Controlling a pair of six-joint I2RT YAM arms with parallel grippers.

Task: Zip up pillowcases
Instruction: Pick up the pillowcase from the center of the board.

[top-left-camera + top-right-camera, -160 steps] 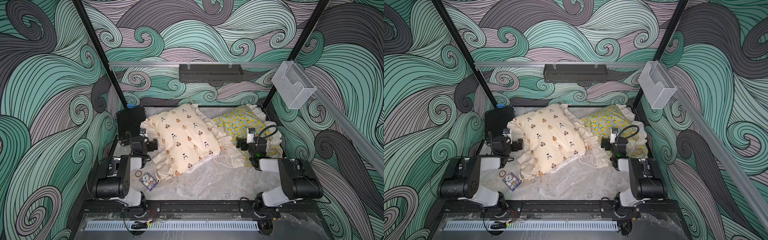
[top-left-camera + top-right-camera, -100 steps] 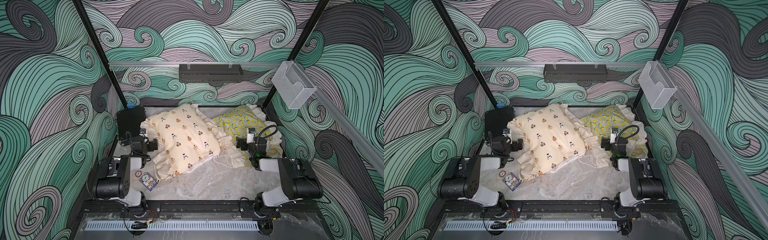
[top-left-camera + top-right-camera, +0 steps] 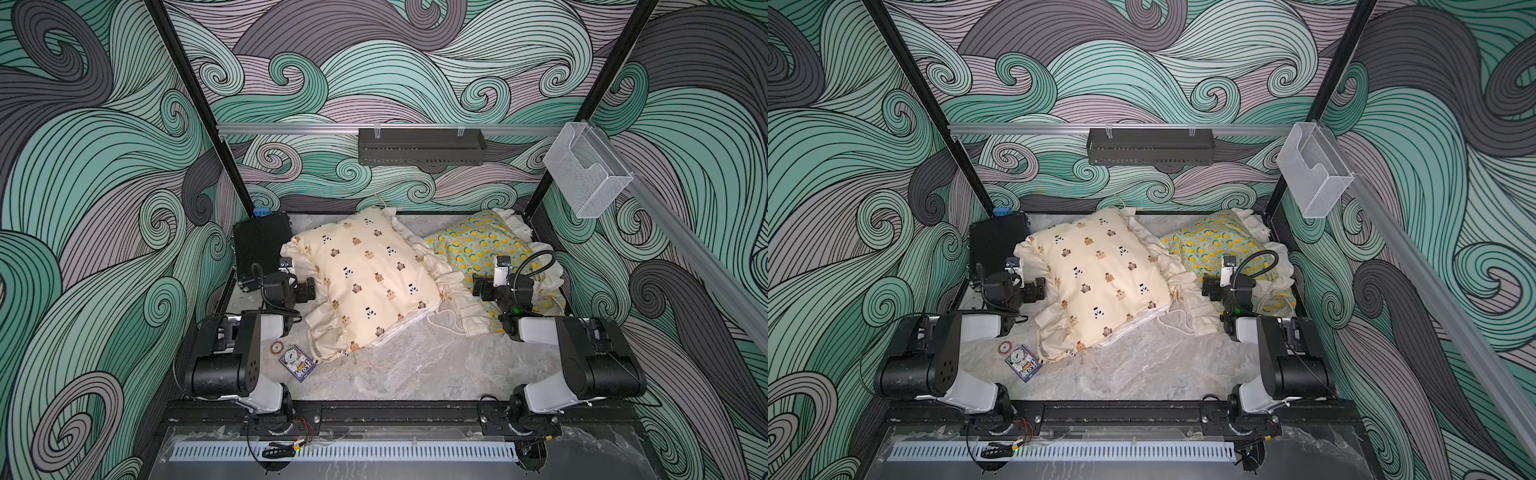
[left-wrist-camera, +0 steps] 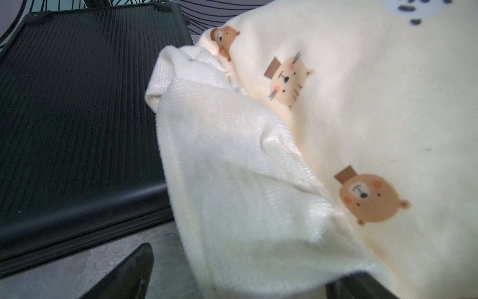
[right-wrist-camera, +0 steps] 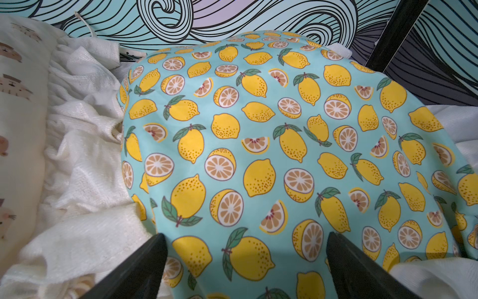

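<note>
L gripper [image 3: 311, 289] jaws wide, bear pillowcase [image 3: 365, 282] ruffle [image 4: 232, 181] betw tips, unpinched | R gripper [image 5: 247, 235] wide, lemon pillowcase [image 5: 258, 142] just ahead | we see no chg vs prior frames, zipping not begun

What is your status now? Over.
Left tool open, at frill of bear pillow. Right tool open, at lemon pillow. Nothing held; zippers not in sight. Black case beside left tool.

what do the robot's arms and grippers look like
Both arms match: the left arm and right arm have bulky black joints with white link shells. A black cable loops over each wrist. The left gripper and right gripper are black with tapered fingers. A green light glows on the right wrist.
</note>
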